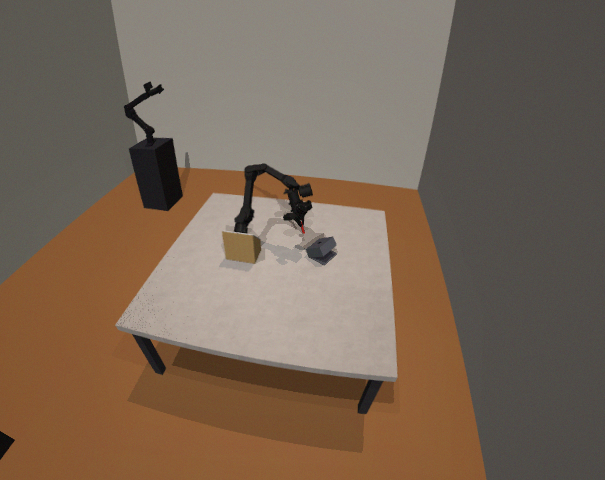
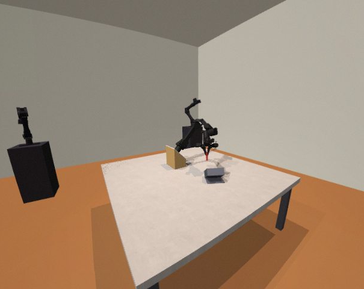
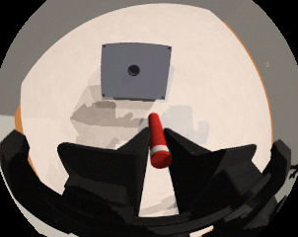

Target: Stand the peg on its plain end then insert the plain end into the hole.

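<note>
The red peg [image 1: 303, 228] [image 2: 206, 155] [image 3: 158, 135] is held between the fingers of my gripper [image 1: 301, 222] [image 2: 206, 151] [image 3: 157, 132]. The gripper is shut on it. In the wrist view the white band [image 3: 160, 148] is at the end nearer the camera, and the plain end points down and away. The peg appears raised off the table, short of the panel. The grey sloped panel [image 1: 322, 248] [image 2: 214, 172] [image 3: 115, 81] stands on the table, with one dark hole [image 3: 133, 70] in the middle of its face. The hole is empty.
A tan wedge-shaped block [image 1: 240, 248] [image 2: 171, 157] stands on the table [image 1: 271, 304] [image 2: 182, 201] beside the arm's base. Shadows of the arm fall near the panel. Other arms on dark pedestals [image 1: 156, 175] [image 2: 32, 171] stand away from the table.
</note>
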Controlling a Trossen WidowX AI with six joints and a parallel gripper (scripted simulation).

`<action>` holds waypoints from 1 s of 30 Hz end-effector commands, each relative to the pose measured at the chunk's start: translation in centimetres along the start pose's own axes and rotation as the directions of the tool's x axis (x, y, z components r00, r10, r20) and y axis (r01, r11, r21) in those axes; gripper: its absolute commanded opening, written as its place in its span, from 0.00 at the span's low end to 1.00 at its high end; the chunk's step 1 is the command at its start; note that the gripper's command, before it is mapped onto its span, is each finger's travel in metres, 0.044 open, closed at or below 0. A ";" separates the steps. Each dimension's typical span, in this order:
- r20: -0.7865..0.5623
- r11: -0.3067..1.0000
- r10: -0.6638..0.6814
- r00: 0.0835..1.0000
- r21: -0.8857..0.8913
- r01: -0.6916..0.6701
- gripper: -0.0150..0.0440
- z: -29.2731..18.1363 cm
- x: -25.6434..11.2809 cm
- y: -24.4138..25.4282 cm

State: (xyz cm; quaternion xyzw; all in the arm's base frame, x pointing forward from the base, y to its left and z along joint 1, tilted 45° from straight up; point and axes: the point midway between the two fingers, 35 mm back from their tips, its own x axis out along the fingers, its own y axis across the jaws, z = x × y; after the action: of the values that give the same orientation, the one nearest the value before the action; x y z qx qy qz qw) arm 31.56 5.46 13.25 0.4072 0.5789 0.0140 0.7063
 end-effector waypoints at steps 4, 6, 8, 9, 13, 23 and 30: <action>0.088 1.000 0.015 0.996 0.005 -0.016 0.25 1.8 -0.4 1.5; 0.114 1.000 0.022 0.993 0.006 -0.023 0.25 2.3 -0.6 1.9; 0.140 1.000 0.029 0.990 0.008 -0.030 0.25 2.8 -0.8 2.4; 0.140 1.000 0.029 0.990 0.008 -0.030 0.25 2.9 -0.8 2.4; 0.143 0.999 0.029 0.989 0.008 -0.031 0.25 3.0 -0.4 2.5; 0.154 0.999 0.033 0.987 0.009 -0.034 0.25 3.7 1.4 2.8; 0.162 0.999 0.036 0.986 0.009 -0.038 0.25 4.1 2.7 3.0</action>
State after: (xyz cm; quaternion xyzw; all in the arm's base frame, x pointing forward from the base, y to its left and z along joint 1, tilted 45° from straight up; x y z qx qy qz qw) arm 36.89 6.16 13.42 0.4213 0.5116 -0.0075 0.7488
